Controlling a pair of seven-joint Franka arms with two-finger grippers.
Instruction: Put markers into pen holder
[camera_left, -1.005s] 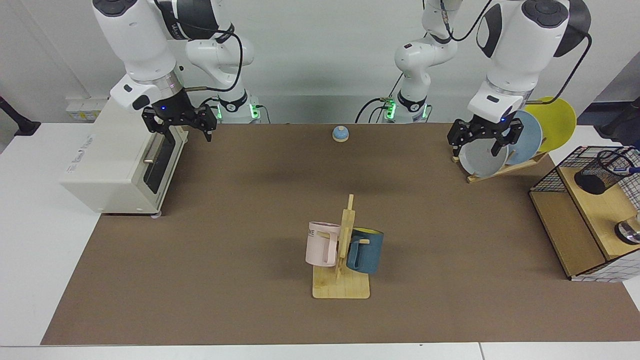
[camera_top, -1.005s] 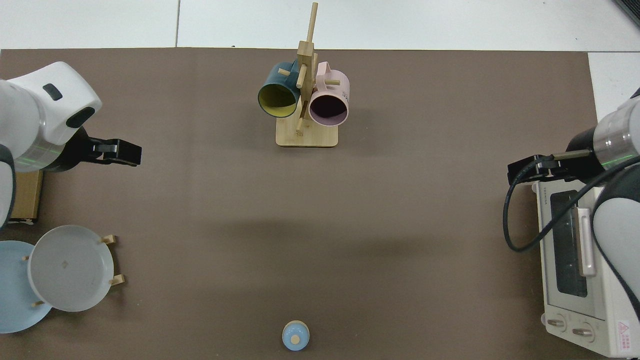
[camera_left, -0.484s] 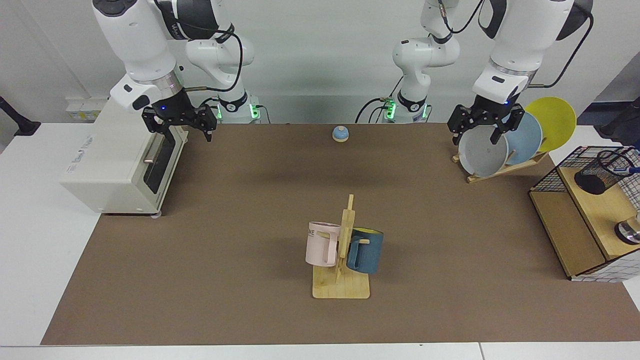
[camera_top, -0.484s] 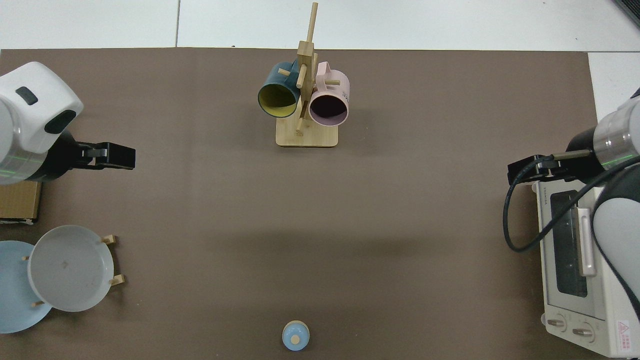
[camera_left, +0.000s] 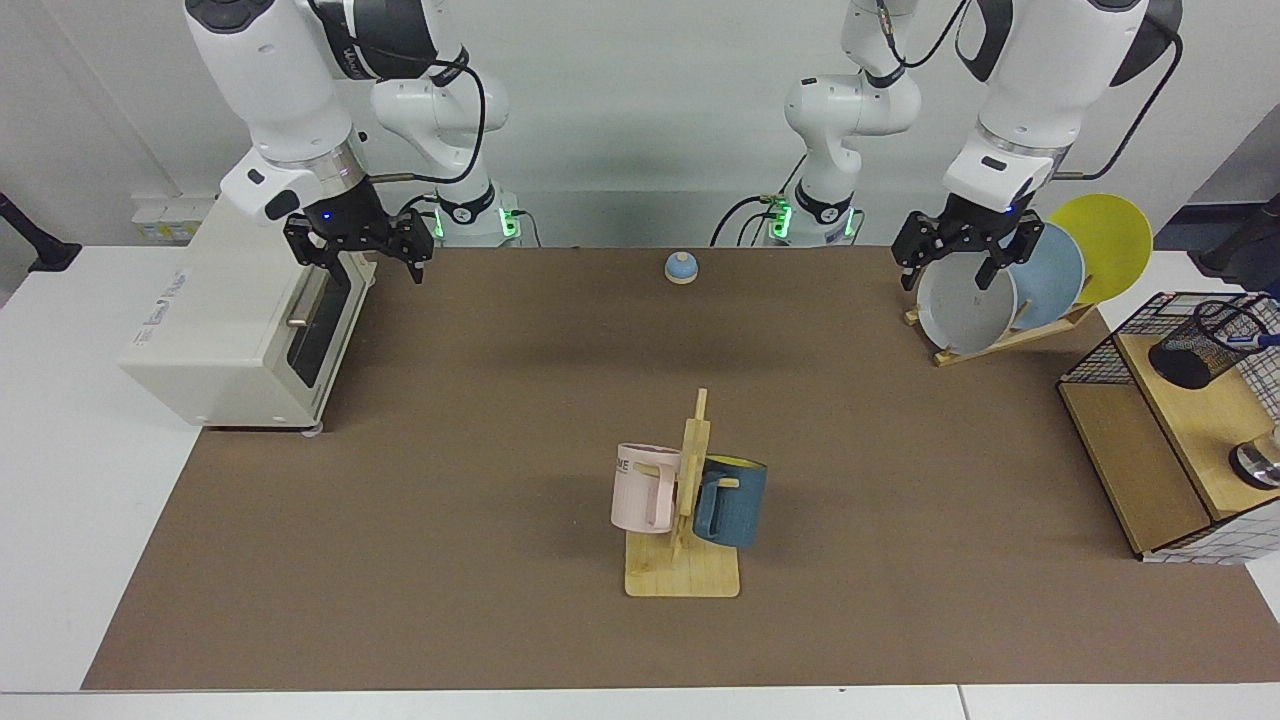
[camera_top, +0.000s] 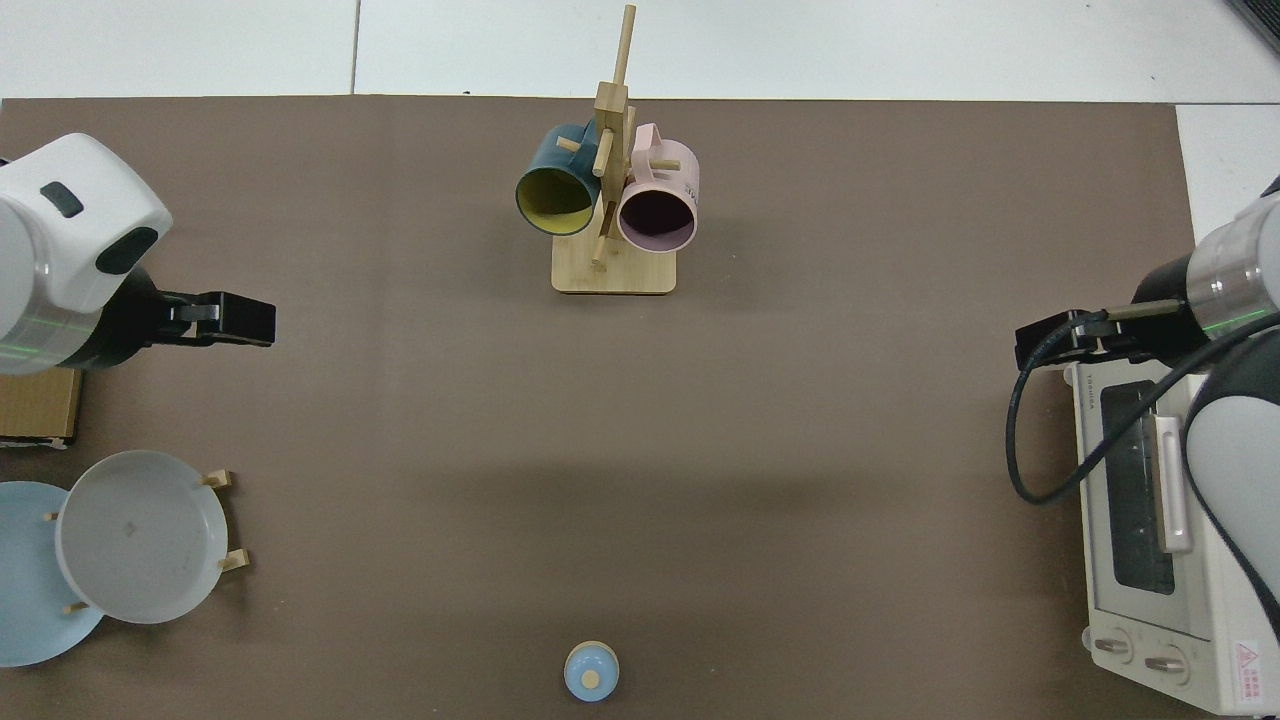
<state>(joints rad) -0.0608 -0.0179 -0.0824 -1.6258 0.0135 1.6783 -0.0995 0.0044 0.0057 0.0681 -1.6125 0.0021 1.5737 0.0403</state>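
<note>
We saw left claw (camera_left: 950, 263) released, empty, above plate rack (camera_left: 1000, 340). Right claw (camera_left: 362, 250) released beside toaster oven (camera_left: 230, 320). Marker (camera_left: 1262, 340) already in pen holder (camera_left: 1195, 352), far right shelf (camera_left: 1190, 420).

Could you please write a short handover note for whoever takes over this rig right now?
Left hand: open, empty, raised in front of the plate rack.
Right hand: open, empty, waiting by the toaster oven.
Pen holder: on the wooden shelf inside the wire frame at the table's edge, leaning.
Marker: a white-and-blue tip shows at the holder's rim, so it appears to be in already.
Done: apparently the marker is placed.
Left: confirm it sits inside; no other markers are visible.
</note>
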